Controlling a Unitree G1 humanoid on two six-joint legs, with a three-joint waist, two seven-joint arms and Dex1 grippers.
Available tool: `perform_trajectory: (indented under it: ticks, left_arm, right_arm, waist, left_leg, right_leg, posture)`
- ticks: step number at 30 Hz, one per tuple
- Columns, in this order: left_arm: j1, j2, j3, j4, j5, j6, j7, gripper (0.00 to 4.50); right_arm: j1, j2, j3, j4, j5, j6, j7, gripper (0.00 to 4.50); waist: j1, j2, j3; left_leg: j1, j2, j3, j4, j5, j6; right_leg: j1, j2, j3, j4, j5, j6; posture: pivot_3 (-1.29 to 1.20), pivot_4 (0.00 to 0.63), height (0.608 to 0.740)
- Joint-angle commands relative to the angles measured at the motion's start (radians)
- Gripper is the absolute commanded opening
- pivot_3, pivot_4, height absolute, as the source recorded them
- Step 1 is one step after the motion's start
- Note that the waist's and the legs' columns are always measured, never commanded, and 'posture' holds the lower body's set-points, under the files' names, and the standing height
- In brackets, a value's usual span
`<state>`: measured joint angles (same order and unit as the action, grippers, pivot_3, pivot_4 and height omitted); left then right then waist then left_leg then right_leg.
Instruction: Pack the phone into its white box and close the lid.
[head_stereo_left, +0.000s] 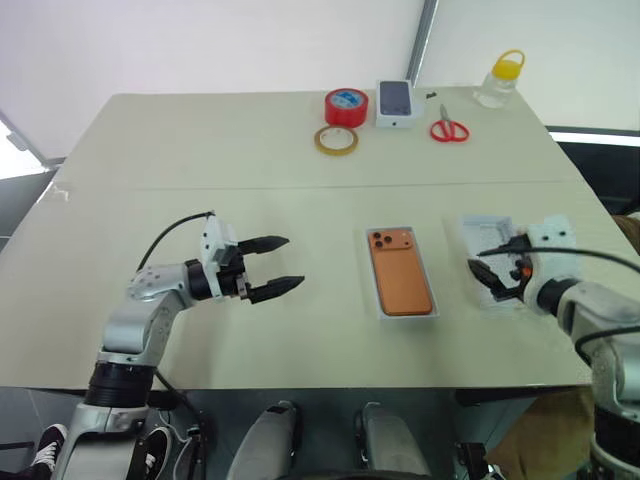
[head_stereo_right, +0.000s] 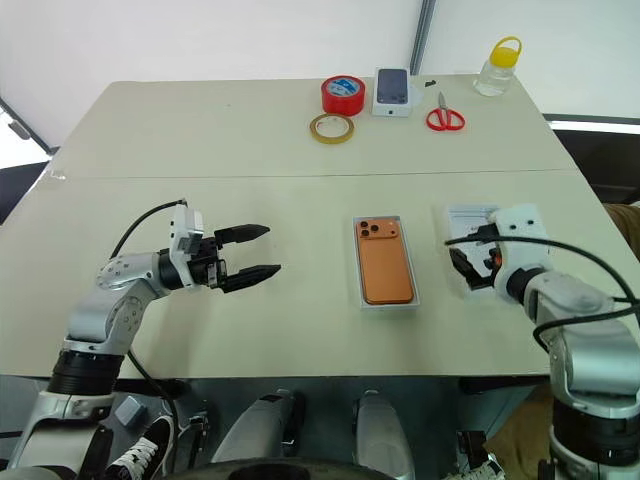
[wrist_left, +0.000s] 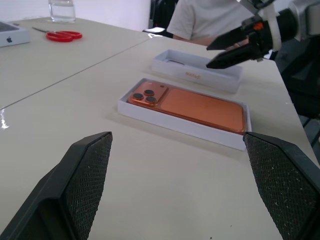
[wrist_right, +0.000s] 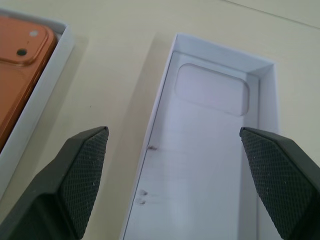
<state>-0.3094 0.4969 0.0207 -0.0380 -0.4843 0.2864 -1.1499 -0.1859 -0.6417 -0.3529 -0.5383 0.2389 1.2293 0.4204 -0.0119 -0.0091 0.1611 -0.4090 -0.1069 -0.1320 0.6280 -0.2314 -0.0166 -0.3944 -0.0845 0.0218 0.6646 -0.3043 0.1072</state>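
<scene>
phone (head_stereo_left: 400, 275): smooth orange slab, lens-side up in shallow white box (head_stereo_left: 381, 300) mid-worktop | lid (wrist_right: 210, 150): open cardboard tray under my right gripper (head_stereo_left: 497, 272) | left gripper (head_stereo_left: 272, 268): both spread wide, empty

red tape roll (head_stereo_left: 346, 107), scissors (head_stereo_left: 449, 129), bottle (head_stereo_left: 499, 79) along table's (head_stereo_left: 200, 160) far edge.

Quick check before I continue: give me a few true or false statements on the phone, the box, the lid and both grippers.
1. The phone lies inside the white box. True.
2. The lid is on the box. False: it lies open side up beside it.
3. The right gripper grips the lid. False: it is open above it.
4. The left gripper is open, holding nothing. True.
5. The scissors lie beside the phone. False: they lie at the table's far edge.
</scene>
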Motion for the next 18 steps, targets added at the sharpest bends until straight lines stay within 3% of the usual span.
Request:
perform_trajectory:
  ticks: [1,7,18]
  left_arm:
    - [-0.006,0.032,0.011,-0.031,-0.015,-0.035,-0.038,4.39]
    - [-0.012,0.028,-0.005,-0.029,-0.007,-0.056,-0.037,4.39]
    - [0.006,-0.001,-0.011,-0.052,0.000,-0.059,0.015,4.39]
  right_arm:
    - [-0.083,-0.053,0.060,0.025,0.049,0.164,0.024,4.40]
    - [-0.210,-0.126,0.164,0.108,0.090,0.274,0.051,4.40]
    - [-0.374,-0.147,0.263,0.285,0.126,0.368,0.048,4.40]
  waist:
    - [-0.001,0.000,0.000]
    - [0.001,0.000,0.000]
    - [0.000,0.000,0.000]
  left_leg:
    - [0.000,0.000,0.000,0.000,0.000,0.000]
    - [0.000,-0.001,0.000,0.000,0.000,0.000]
    - [-0.001,-0.001,0.000,0.000,0.000,0.000]
  right_leg:
    - [0.000,0.000,0.000,0.000,0.000,0.000]
    - [0.000,-0.001,0.000,0.000,0.000,0.000]
    - [0.000,-0.001,0.000,0.000,0.000,0.000]
  posture:
    - [0.00,0.150,0.740]
    - [0.00,0.150,0.740]
    - [0.00,0.150,0.740]
